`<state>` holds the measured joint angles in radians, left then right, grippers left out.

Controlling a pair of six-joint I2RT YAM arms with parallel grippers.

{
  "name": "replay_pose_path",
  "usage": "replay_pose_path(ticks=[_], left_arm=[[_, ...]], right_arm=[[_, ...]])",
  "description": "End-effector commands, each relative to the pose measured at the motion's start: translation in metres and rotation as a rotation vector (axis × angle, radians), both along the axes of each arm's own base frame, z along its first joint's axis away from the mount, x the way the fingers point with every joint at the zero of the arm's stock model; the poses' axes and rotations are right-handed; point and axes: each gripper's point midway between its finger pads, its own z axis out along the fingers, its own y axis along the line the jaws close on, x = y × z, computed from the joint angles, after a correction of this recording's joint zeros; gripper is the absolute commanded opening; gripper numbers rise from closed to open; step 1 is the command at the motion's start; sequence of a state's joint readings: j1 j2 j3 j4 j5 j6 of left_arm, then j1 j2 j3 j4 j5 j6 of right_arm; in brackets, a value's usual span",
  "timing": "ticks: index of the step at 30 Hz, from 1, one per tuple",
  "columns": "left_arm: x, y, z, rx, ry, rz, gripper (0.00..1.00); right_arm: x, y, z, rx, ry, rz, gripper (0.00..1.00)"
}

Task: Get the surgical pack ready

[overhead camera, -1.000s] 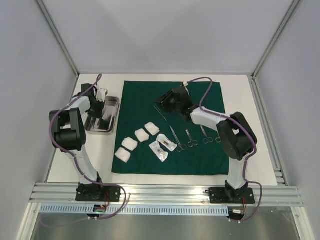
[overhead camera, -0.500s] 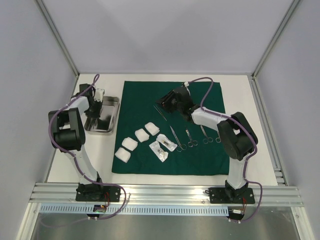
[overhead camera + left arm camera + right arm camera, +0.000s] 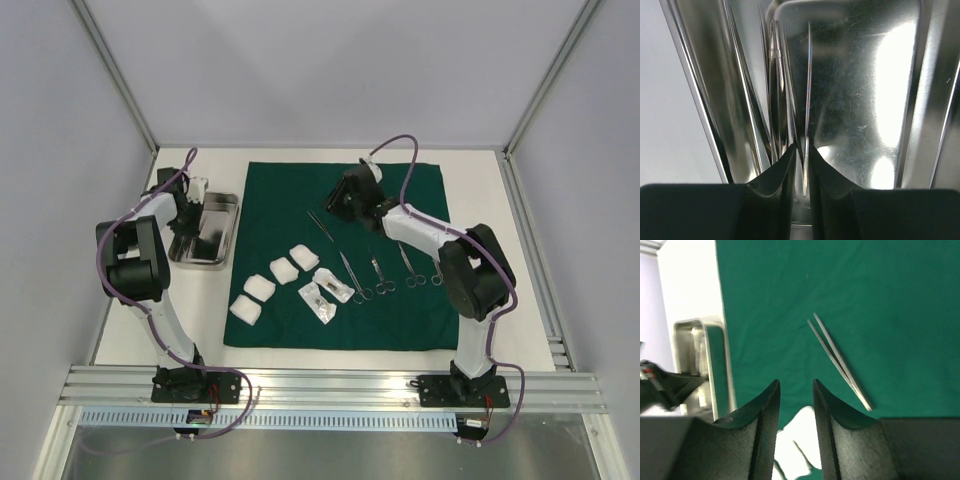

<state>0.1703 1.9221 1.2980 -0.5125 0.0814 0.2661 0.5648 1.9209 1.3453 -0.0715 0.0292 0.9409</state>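
While the right gripper [image 3: 795, 385] hangs slightly open over cloth [image 3: 880, 300], left gripper [image 3: 801, 150] inside tray [image 3: 865, 100] cannot be judged.

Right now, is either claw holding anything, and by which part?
The right claw holds nothing; it is open near the tweezers. Whether the left claw holds anything cannot be judged; it is by the near end of a thin metal strip, over the tray.
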Motion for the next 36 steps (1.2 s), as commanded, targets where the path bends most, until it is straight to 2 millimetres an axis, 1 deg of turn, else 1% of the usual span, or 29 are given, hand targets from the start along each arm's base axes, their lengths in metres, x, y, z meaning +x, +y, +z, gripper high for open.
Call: replay_pose_path(ticks=[1,2,3,4,5,6,7,8,9,10,11,12,14,15,16,17,18,19,20,24,28,30,31,33,36], left_arm=[[0.008,-0.001,0.028,-0.011,-0.076,0.009,0.24],[0.007,-0.001,0.029,-0.007,-0.079,0.007,0.24],[0.009,0.001,0.035,0.003,-0.094,0.006,0.25],[0.01,0.002,0.036,0.009,-0.098,0.005,0.26],[0.01,0.003,0.039,0.015,-0.101,0.004,0.26],[0.011,0.004,0.044,0.022,-0.111,0.005,0.26],[0.01,0.004,0.045,0.023,-0.111,0.004,0.26],[0.01,0.003,0.047,0.022,-0.115,0.002,0.27],[0.009,0.003,0.051,0.021,-0.121,0.0,0.27],[0.008,0.002,0.054,0.018,-0.126,-0.002,0.27],[0.007,0.001,0.056,0.015,-0.128,-0.005,0.27],[0.007,-0.001,0.061,0.013,-0.141,-0.009,0.27],[0.005,-0.003,0.064,0.001,-0.142,-0.021,0.27],[0.003,-0.005,0.066,-0.004,-0.142,-0.025,0.27],[0.002,-0.005,0.067,-0.005,-0.142,-0.03,0.27],[0.001,-0.006,0.068,-0.01,-0.142,-0.033,0.27],[0.0,-0.007,0.068,-0.015,-0.138,-0.035,0.27],[-0.001,-0.008,0.067,-0.015,-0.135,-0.039,0.27],[-0.002,-0.007,0.066,-0.016,-0.132,-0.034,0.27],[-0.004,-0.009,0.061,-0.024,-0.127,-0.039,0.27],[-0.005,-0.009,0.056,-0.02,-0.116,-0.043,0.27],[-0.006,-0.008,0.056,-0.018,-0.113,-0.042,0.27],[-0.006,-0.009,0.056,-0.021,-0.113,-0.043,0.27],[-0.006,-0.008,0.057,-0.018,-0.118,-0.042,0.27],[-0.006,-0.009,0.061,-0.016,-0.126,-0.047,0.27]], right_arm=[[0.017,-0.016,0.018,-0.223,-0.104,0.072,0.35],[0.018,-0.014,0.017,-0.249,-0.105,0.097,0.35],[0.016,-0.012,0.005,-0.282,-0.074,0.143,0.36],[0.018,-0.009,0.005,-0.296,-0.077,0.173,0.36],[0.027,-0.002,0.02,-0.316,-0.126,0.219,0.37],[0.023,0.0,0.002,-0.347,-0.079,0.266,0.37],[0.024,0.002,-0.001,-0.384,-0.081,0.305,0.38],[0.02,0.001,-0.007,-0.417,-0.045,0.333,0.38],[0.029,0.005,-0.008,-0.433,-0.043,0.345,0.38],[0.031,0.007,-0.011,-0.453,-0.033,0.362,0.37],[0.025,0.003,-0.034,-0.498,0.031,0.399,0.37],[0.03,0.013,-0.023,-0.479,0.008,0.433,0.37],[0.025,0.017,-0.035,-0.498,0.038,0.475,0.37],[0.025,0.018,-0.046,-0.518,0.052,0.497,0.37],[0.027,0.022,-0.043,-0.522,0.042,0.5,0.37],[0.025,0.018,-0.055,-0.547,0.074,0.503,0.37],[0.025,0.018,-0.058,-0.564,0.078,0.505,0.37],[0.03,0.016,-0.057,-0.59,0.069,0.485,0.37],[0.028,0.015,-0.065,-0.597,0.087,0.491,0.37],[0.018,0.022,-0.079,-0.597,0.112,0.522,0.34],[0.013,0.027,-0.088,-0.618,0.115,0.544,0.28],[0.013,0.027,-0.09,-0.635,0.112,0.537,0.23],[0.014,0.025,-0.089,-0.649,0.111,0.525,0.17],[0.015,0.022,-0.088,-0.662,0.109,0.51,0.12],[0.019,0.021,-0.077,-0.663,0.091,0.484,0.0]])
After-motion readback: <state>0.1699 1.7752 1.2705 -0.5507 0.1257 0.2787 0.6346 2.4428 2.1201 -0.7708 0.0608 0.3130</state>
